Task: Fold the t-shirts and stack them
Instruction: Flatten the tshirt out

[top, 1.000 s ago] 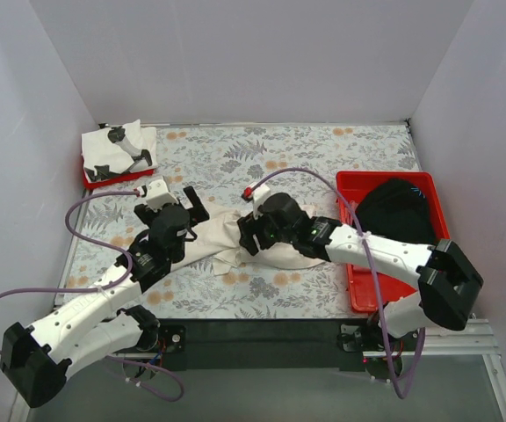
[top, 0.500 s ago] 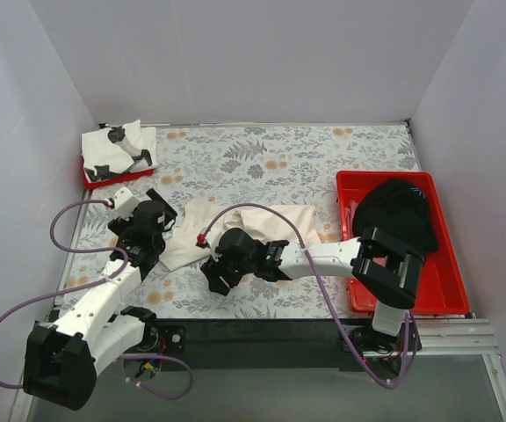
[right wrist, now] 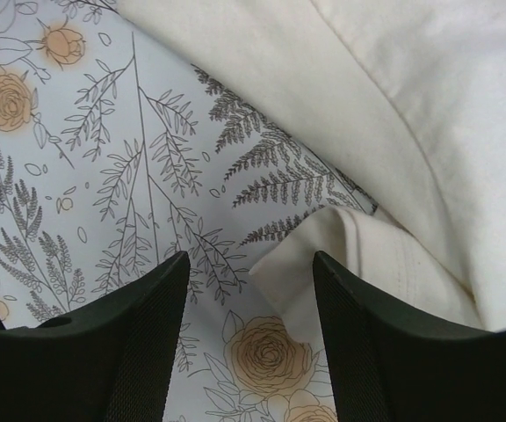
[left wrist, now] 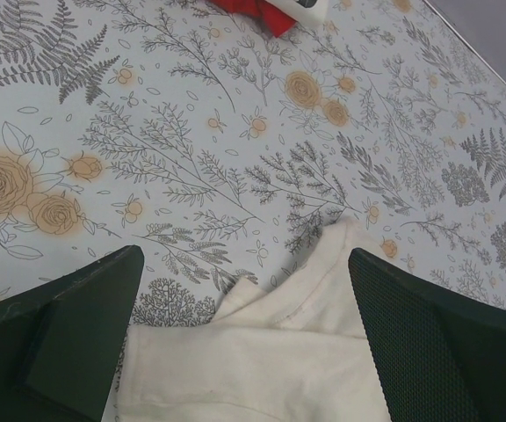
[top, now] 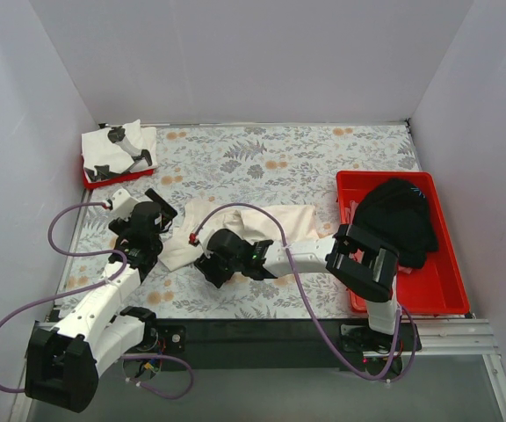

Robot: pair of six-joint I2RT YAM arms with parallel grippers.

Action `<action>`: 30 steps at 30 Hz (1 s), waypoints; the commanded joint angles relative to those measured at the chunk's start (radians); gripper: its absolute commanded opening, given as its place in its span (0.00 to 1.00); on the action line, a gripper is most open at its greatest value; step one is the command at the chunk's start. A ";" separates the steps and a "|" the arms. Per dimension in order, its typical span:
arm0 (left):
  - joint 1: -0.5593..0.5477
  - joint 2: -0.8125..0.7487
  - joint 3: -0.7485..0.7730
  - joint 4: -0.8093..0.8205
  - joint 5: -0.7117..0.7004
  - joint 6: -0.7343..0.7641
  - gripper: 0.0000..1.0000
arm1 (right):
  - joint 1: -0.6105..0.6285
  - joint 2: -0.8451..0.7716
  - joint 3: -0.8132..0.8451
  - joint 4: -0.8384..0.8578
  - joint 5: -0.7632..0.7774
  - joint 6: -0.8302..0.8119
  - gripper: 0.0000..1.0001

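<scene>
Flowered cloth covers the table [top: 306, 149], and the cream shirt [top: 262, 229] lies rumpled across its middle, partly doubled over. The left gripper [top: 167, 214] hangs over the shirt's left edge, fingers spread wide and empty. The right gripper [right wrist: 251, 264] sits low by the near left hem, fingers apart, gripping nothing. I'd say this is mid-fold. The next move is to pinch that hem corner and carry it across, flat. A black shirt [top: 398, 215] waits in the red tray [top: 437, 290] on the right.
</scene>
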 commanded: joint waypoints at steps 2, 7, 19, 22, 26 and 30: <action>0.004 -0.011 -0.001 0.022 0.006 0.001 0.96 | 0.008 -0.020 -0.004 -0.028 0.090 -0.027 0.52; 0.004 -0.029 -0.005 0.025 0.009 0.000 0.96 | 0.012 -0.009 -0.039 -0.066 0.142 -0.041 0.47; 0.006 -0.055 -0.011 0.025 0.020 -0.006 0.96 | -0.065 -0.038 0.022 -0.175 0.336 -0.029 0.01; 0.004 -0.070 -0.014 0.028 0.041 -0.009 0.96 | -0.173 -0.136 0.050 -0.175 0.346 -0.041 0.01; 0.004 -0.066 -0.021 0.060 0.115 0.015 0.95 | -0.259 -0.271 0.166 -0.175 0.460 -0.162 0.01; 0.003 -0.002 0.008 0.054 0.191 0.035 0.93 | -0.368 -0.325 0.245 -0.173 0.497 -0.208 0.01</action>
